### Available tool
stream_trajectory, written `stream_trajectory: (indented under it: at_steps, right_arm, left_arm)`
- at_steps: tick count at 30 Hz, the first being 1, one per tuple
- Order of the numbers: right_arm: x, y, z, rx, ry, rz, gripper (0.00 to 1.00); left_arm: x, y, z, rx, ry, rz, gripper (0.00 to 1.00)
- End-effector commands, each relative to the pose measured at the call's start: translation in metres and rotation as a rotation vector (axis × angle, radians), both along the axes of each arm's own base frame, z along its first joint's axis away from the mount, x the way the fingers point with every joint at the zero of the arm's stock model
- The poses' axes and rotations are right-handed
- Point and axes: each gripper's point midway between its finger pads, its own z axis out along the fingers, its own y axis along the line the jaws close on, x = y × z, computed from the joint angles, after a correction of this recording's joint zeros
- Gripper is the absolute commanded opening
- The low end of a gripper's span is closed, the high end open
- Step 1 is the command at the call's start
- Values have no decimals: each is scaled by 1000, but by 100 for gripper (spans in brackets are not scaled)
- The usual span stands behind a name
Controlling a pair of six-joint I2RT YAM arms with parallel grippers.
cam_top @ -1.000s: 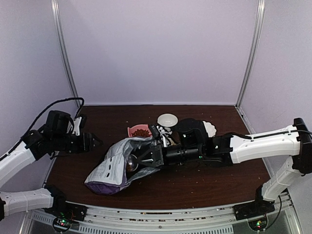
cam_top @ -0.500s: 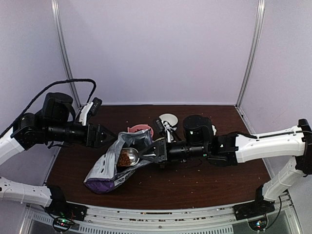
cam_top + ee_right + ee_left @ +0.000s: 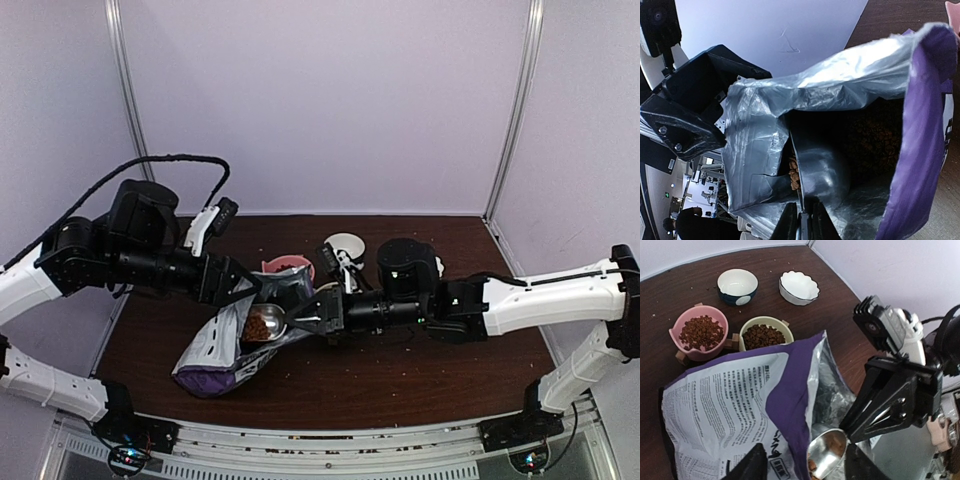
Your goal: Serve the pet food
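Lying on the desk (image 3: 420,385), the purple-and-white bag (image 3: 215,355) gapes toward 3 o'clock, and the left end effector (image 3: 243,290) stands wide about its 12 o'clock lip without clamping it. The right end effector (image 3: 318,318) is closed on the scoop (image 3: 266,322), which carries pet food (image 3: 258,327) at the mouth. Assessed risk: that loose lip could snag the scoop on its way out and spill kibble.

I work in a lab booth: plain lilac panels (image 3: 320,100) and aluminium posts (image 3: 515,110) stand behind and beside the dark wooden table (image 3: 430,375), a metal rail (image 3: 330,440) along its near edge.
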Motion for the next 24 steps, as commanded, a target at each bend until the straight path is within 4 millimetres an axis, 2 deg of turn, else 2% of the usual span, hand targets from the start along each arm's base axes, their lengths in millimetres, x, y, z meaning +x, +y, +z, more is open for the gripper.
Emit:
stream_trajectory:
  at_steps: [1,4,6,7,11,19,24]
  right_arm:
    - [14,-11,41,152,-9,-70,0]
    - [18,-20,35,154,56,-95,0]
    - [18,-26,35,189,99,-100,0]
    - [18,-29,36,211,120,-105,0]
    - [18,-42,39,282,189,-111,0]
    - [16,-61,27,268,235,-128,0]
    - [12,-69,38,323,254,-115,0]
  left_arm:
    - [4,-1,-5,16,-9,10,44]
    - [4,3,-2,8,-18,25,16]
    - [5,7,1,3,-31,42,2]
    - [6,9,2,2,-38,51,0]
    - [9,16,4,-1,-58,83,0]
    - [17,25,16,-29,-101,148,0]
    - [23,33,25,-57,-130,210,0]
